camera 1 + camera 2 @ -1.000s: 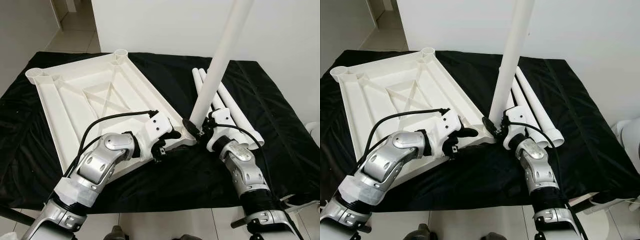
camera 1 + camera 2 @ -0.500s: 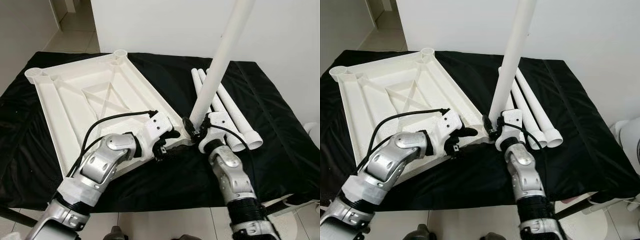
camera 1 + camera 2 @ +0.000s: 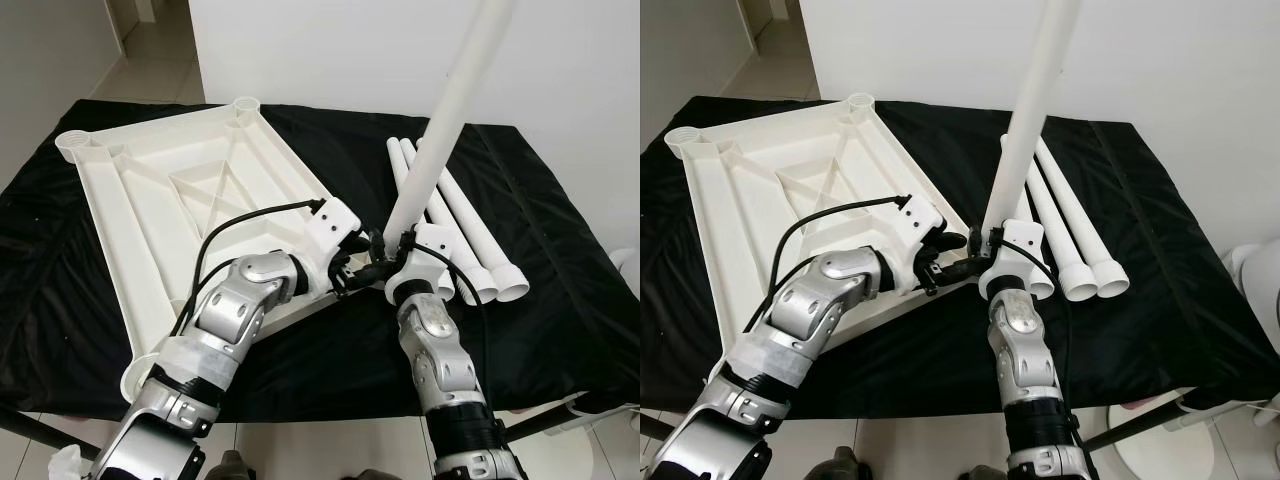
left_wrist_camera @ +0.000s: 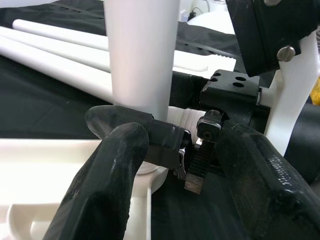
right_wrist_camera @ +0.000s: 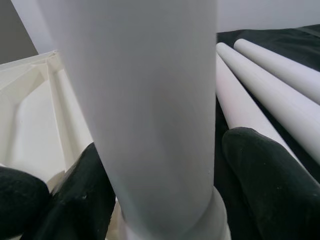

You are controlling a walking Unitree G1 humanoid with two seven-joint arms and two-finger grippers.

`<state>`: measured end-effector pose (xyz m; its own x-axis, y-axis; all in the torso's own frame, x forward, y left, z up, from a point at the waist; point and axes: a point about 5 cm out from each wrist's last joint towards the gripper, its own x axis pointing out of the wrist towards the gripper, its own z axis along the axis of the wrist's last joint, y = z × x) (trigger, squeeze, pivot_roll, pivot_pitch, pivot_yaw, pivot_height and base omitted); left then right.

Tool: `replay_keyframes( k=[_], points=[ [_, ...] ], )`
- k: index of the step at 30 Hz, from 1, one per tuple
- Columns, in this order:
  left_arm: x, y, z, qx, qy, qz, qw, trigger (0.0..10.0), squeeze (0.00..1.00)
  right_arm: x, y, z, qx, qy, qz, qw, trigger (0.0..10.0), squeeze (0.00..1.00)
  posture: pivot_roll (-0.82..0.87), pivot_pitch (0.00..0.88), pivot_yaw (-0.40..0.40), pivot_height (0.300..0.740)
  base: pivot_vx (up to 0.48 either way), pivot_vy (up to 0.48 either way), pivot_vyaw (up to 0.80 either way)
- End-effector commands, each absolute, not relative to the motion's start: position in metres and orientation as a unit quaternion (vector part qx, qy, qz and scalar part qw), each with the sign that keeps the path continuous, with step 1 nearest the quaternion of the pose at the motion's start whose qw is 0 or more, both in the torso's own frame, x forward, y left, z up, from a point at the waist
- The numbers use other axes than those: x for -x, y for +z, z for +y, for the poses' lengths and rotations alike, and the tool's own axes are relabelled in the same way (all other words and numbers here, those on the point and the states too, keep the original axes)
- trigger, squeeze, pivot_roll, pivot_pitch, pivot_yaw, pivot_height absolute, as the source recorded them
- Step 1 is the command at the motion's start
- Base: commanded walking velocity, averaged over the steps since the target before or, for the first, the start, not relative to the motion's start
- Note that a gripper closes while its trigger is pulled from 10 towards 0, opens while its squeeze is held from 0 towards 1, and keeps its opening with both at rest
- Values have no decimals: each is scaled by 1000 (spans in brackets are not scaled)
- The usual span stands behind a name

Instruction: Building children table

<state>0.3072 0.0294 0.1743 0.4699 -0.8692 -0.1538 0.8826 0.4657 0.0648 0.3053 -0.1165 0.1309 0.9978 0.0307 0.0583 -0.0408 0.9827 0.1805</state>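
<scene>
Two claws meet at the tabletop (image 3: 190, 200) corner: the right claw (image 3: 992, 262) stands open around the upright leg (image 3: 440, 140); left claw (image 3: 352, 268), fingers apart, steadies alongside. The leg stands upright in the socket.

Showing plain white, no pattern: the upturned tabletop (image 3: 190, 210), the upright leg (image 3: 440, 130) and the three spare legs (image 3: 470, 230) lying beside it. Lying underneath, glossy black: the cloth (image 3: 560, 260), creased and catching pale highlights. Gleaming silver on both arms, with white wrist housings and black cable. Looking matte black: the left gripper (image 3: 362, 268) and the right gripper (image 5: 160, 200), fingers (image 5: 265, 175) included. Standing white behind: the wall (image 3: 330, 50). Appearing pale, perhaps off-white tile: the floor (image 3: 330, 445), though only a sliver.
</scene>
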Motion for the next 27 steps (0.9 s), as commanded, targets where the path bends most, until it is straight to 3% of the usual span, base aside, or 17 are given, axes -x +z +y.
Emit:
replay_keyframes(
  k=[1, 4, 5, 6, 7, 8, 11, 12, 15, 19, 27],
  points=[
    [-327, 179, 54, -74, -394, 45, 915, 10000, 0, -297, 127, -126, -98, 4, -28, 995, 10000, 1000, 25, 0, -37, 740, 0, 0, 0],
    [-326, 179, 54, -75, -401, 41, 912, 10000, 0, -293, 128, -130, -90, -3, -36, 995, 10000, 1000, 21, 0, -33, 740, 0, 0, 0],
    [-324, 179, 54, -74, -411, 41, 908, 10000, 0, -292, 129, -132, -93, -5, -42, 995, 10000, 933, 20, 0, -33, 740, 0, 0, 0],
    [-323, 178, 53, -70, -423, 43, 902, 10000, 0, -291, 129, -133, -96, -4, -46, 994, 10000, 357, 20, 0, -33, 740, 0, 0, 0],
    [-323, 178, 53, -70, -423, 43, 902, 10000, 0, -291, 129, -133, -96, -4, -46, 994, 10000, 357, 20, 0, -33, 740, 0, 0, 0],
    [-321, 178, 52, -64, -433, 42, 898, 10000, 0, -291, 130, -133, -99, -4, -47, 994, 10000, 0, 20, 0, -32, 740, 0, 0, 0],
    [-314, 179, 51, -70, -467, 33, 881, 10000, 0, -288, 130, -131, -123, 4, -57, 991, 10000, 0, 19, 0, -28, 740, 0, 0, 0],
    [-307, 177, 51, -79, -497, 32, 863, 10000, 0, -285, 130, -130, -135, 7, -67, 989, 10000, 0, 19, 0, -28, 740, 0, 0, 0],
    [-304, 178, 52, -80, -508, 29, 857, 10000, 0, -283, 131, -130, -148, 6, -73, 986, 10000, 0, 19, 0, -29, 740, 0, 0, 0],
    [-289, 178, 57, -89, -569, 22, 817, 10000, 0, -274, 131, -133, -178, 14, -85, 980, 10000, 0, 18, 0, -27, 740, 0, 0, 0],
    [-279, 174, 62, -108, -603, 33, 790, 10000, 0, -267, 125, -134, -157, 49, -73, 984, 10000, 0, 17, 0, -24, 740, 0, 0, 0]
  ],
)
